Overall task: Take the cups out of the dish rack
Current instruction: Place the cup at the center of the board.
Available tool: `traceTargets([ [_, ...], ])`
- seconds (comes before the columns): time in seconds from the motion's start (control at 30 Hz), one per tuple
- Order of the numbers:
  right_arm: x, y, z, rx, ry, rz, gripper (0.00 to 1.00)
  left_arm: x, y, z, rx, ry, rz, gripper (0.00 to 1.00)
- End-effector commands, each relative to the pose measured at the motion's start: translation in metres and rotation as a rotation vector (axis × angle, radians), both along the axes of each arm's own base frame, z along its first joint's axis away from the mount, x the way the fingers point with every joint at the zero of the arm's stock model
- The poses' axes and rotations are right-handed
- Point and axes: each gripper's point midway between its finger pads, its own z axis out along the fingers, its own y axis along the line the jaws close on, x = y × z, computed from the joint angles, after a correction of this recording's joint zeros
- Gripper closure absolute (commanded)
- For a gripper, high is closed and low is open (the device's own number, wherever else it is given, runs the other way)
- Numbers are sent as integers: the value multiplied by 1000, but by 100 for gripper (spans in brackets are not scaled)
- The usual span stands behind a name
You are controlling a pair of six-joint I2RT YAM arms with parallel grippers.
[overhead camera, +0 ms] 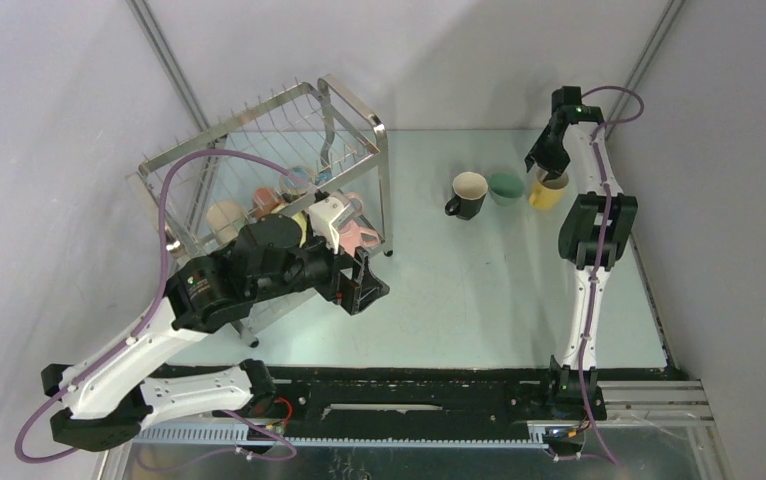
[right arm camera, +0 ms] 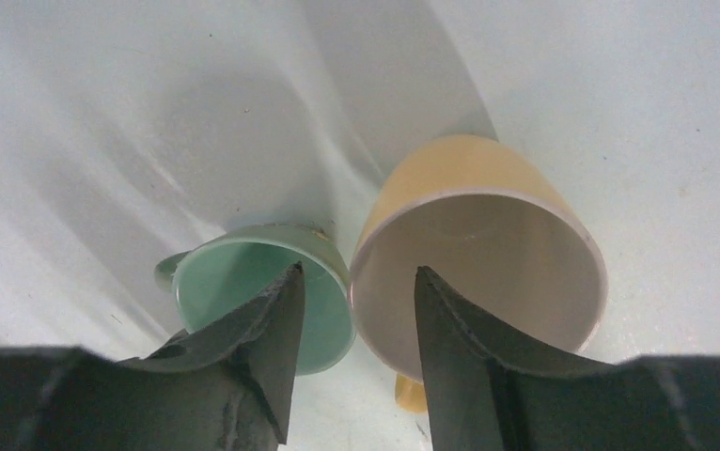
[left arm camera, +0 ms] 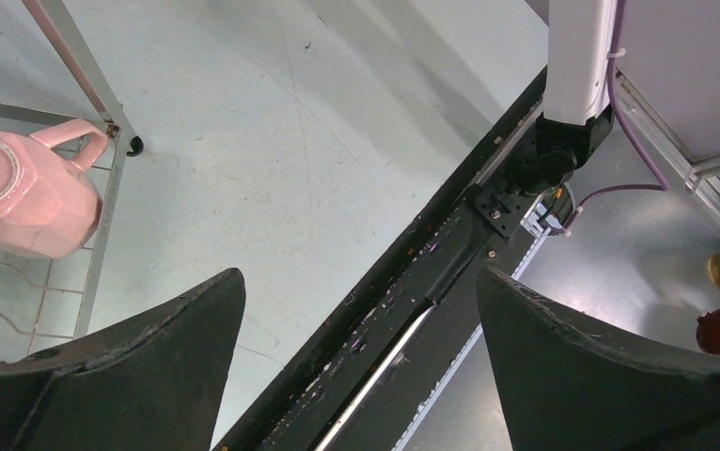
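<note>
The dish rack (overhead camera: pixel 354 120), a shiny steel wire frame, stands at the back left. In it sit a beige cup (overhead camera: pixel 225 217), an orange-red cup (overhead camera: pixel 264 200) and a pink cup (overhead camera: pixel 359 238); the pink cup (left arm camera: pixel 18 193) stands upside down inside the rack's corner post (left arm camera: pixel 84 66). My left gripper (overhead camera: pixel 364 285) (left arm camera: pixel 358 272) hangs open and empty in front of the rack. A yellow cup (overhead camera: pixel 547 192) (right arm camera: pixel 488 254) and a green cup (overhead camera: pixel 505 187) (right arm camera: pixel 220 272) stand upright on the table. My right gripper (overhead camera: pixel 549 165) (right arm camera: pixel 358 277) is open, its jaws straddling the yellow cup's rim without touching it.
A black cup (overhead camera: pixel 469 195) with a cream inside stands left of the green one. The pale table (overhead camera: pixel 479 290) ends in a black rail (overhead camera: pixel 409 390) at the near edge. The right arm's base (left arm camera: pixel 572 141) shows in the left wrist view.
</note>
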Motion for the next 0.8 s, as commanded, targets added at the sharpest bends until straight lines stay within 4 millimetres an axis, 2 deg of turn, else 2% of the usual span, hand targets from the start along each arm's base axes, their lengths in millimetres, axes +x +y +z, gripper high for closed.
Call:
traceTargets([
  [0.0,-9,-1,74,-50,-121,3,42,2,-2,2,-11,-29,-6,0],
  [0.17,-27,2,114,-59,-180,-1,21,3,-1,3,-16,-34,0,0],
  [0.37,-60,22,152,-40,-261,10,8,10,1,6,-36,-45,52,0],
  [0.43,-77,31,153,-22,-272,16,6,14,2,3,-42,-44,81,0],
  [0.57,-110,63,164,51,-352,68,3,27,6,-2,-56,-52,172,0],
  [0.6,-122,68,172,73,-388,76,3,31,8,-5,-55,-53,199,0],
  [0.77,-163,96,169,164,-468,135,2,53,13,-22,-74,-57,354,0],
])
